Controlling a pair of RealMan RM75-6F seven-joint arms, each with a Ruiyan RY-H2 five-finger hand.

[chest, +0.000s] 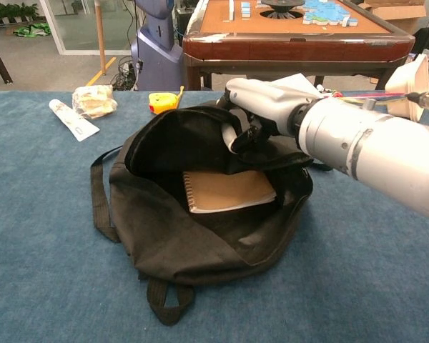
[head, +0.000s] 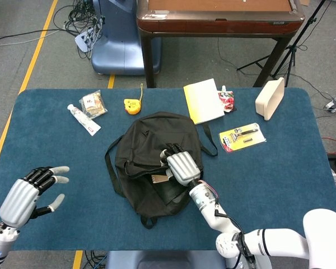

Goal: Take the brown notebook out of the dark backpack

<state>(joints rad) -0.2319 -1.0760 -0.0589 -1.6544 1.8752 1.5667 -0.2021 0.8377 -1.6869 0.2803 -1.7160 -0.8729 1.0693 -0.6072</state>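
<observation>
Table: the blue carpet-covered table [head: 56, 224] carries everything in the scene.
Backpack: the dark fabric backpack [chest: 157, 236] lies flat near the table centre, its flap lifted and the mouth wide open.
Right hand: the silver robot right hand [chest: 261, 100] grips the raised flap edge of the backpack, fingers curled around the cloth, at about 1 o'clock from the notebook.
Left hand: the silver robot left hand [head: 31, 190] hangs above the table at 8 o'clock from the backpack, well apart, fingers spread and holding nothing.
Notebook: the brown spiral-bound notebook [chest: 229, 189] lies flat inside the open backpack, its cover visible under the lifted flap.
Booklet: a pale yellow booklet [head: 203, 101] lies at 1 o'clock from the backpack.
Tape measure: a small yellow tape measure [head: 132, 106] sits at 11 o'clock, near the backpack.
</observation>
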